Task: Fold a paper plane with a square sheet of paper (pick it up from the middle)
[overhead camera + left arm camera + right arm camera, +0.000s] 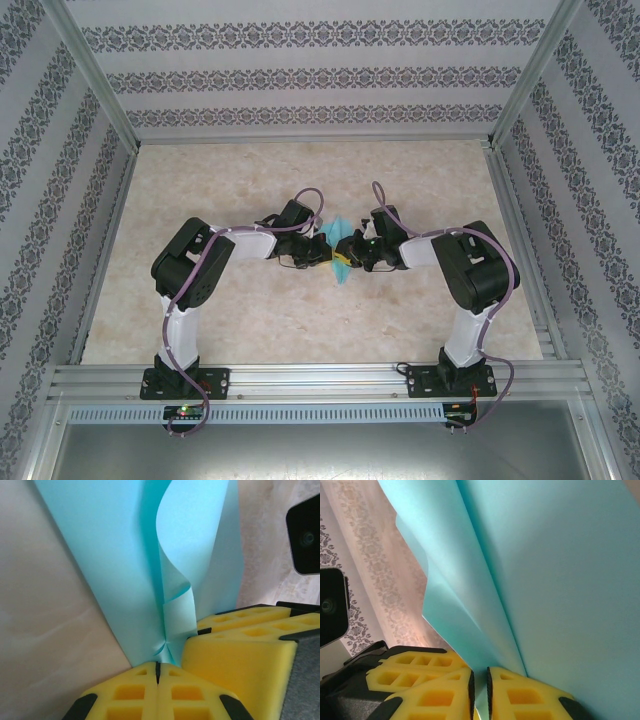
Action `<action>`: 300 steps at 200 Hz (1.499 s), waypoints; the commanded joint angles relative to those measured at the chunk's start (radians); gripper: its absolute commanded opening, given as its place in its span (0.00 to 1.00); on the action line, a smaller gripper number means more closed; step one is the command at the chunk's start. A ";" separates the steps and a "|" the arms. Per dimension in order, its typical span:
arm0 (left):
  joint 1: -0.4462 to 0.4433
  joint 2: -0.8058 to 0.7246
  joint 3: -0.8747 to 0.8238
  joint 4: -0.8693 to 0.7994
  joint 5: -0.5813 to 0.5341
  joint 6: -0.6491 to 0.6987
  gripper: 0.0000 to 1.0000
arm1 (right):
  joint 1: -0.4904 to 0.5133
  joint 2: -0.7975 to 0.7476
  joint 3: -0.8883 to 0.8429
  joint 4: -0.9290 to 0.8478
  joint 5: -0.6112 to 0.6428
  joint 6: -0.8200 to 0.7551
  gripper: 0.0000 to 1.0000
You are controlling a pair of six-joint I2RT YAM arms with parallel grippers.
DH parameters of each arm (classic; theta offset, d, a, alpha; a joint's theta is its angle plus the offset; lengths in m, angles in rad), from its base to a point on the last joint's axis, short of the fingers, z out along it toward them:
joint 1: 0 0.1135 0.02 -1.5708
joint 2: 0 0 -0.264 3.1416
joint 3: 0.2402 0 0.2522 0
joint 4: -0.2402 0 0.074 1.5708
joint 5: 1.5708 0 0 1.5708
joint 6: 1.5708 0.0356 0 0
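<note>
Left wrist view, closest in: how do the fingers of the left gripper (157, 672) stand?

Pressed together. The two yellow pads (122, 695) meet along one seam, and the bottom crease of the paper plane (115, 570) runs straight down into it. They are clamped on the paper.

And right beside them?

The right gripper (200, 630) sits just to the right of those fingers, close against them. A flap of the turquoise paper goes into the dark slit between its yellow pads.

Does the right wrist view agree?

Yes. Its own two pads stand at the bottom with only a thin slit between them, and a layer of the paper slips into that slit, but these fingers are part open, not closed on the plane. The other gripper's pad and black housing lie close against them on the left.

What lies beyond the fingers?

The paper rises away from both pairs in creased layers. Seen from the left wrist, one flap curls over between two flatter sheets. Seen from the right wrist, a broad layer spreads to the right of the fingers and narrower ones fan out to the left. A black camera block (305, 535) sits above and to the right of the left fingers.

And from farthest back?

In the top external view the plane is a narrow turquoise sliver between the two sets of fingers, which meet tip to tip. The beige marbled table (250, 320) lies under them; I cannot tell whether the paper touches it. Patterned walls (300, 80) stand beyond.
</note>
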 commanded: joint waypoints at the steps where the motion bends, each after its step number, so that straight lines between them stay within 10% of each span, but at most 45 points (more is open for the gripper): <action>1: -0.017 -0.001 -0.015 0.029 0.033 -0.008 0.00 | 0.009 0.036 -0.021 0.006 0.007 0.004 0.20; 141: 0.031 -0.189 -0.025 -0.055 -0.121 -0.010 0.09 | 0.012 0.050 -0.034 -0.003 -0.003 -0.042 0.22; 300: 0.046 0.008 0.125 -0.134 -0.054 0.010 0.29 | 0.024 0.035 -0.018 -0.027 -0.011 -0.104 0.28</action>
